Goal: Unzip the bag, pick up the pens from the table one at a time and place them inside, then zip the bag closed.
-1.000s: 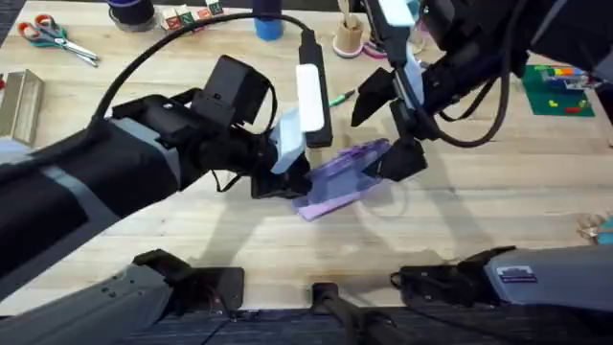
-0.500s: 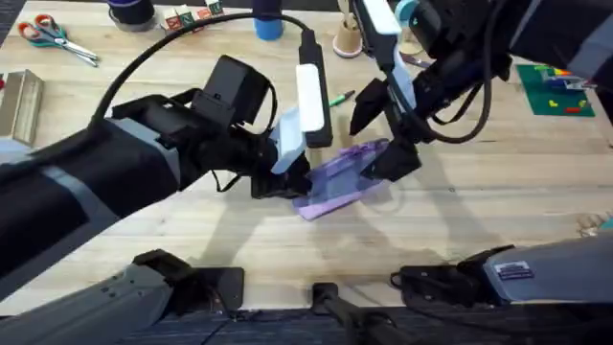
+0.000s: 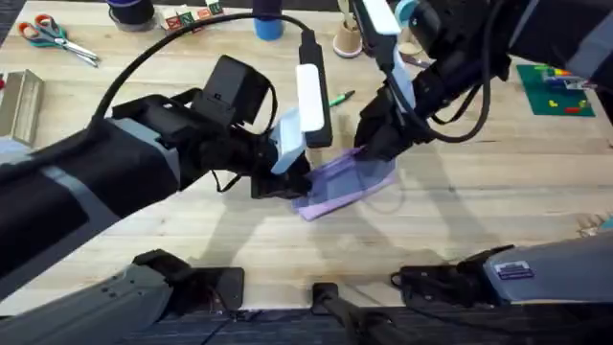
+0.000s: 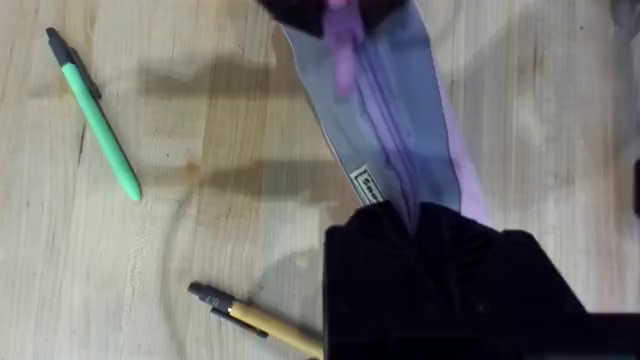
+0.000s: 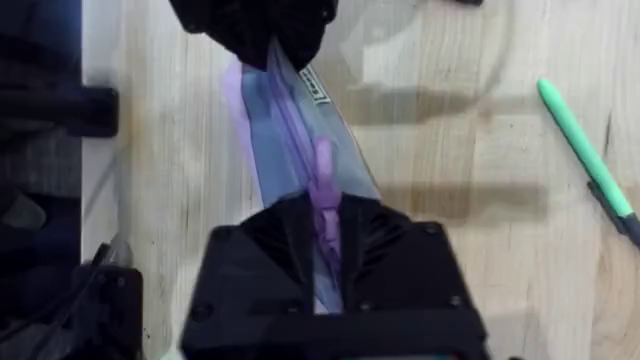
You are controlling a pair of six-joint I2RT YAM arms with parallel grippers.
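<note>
The lavender bag is above the wooden table, held at both ends. My left gripper is shut on its left end; in the left wrist view the black fingers pinch the bag near its label. My right gripper is closing on the purple zipper pull at the right end, and the pull sits between its fingers. The green pen lies just beyond the bag. The yellow pen lies close beside the left gripper.
Scissors lie at the far left and a metal tray at the left edge. A blue cup and a wooden spool stand at the back. A green mat with bricks is at the right.
The right gripper's spread fingers have come down and are closing on the bag's right end at the zipper pull. The left gripper and bag have stayed put.
</note>
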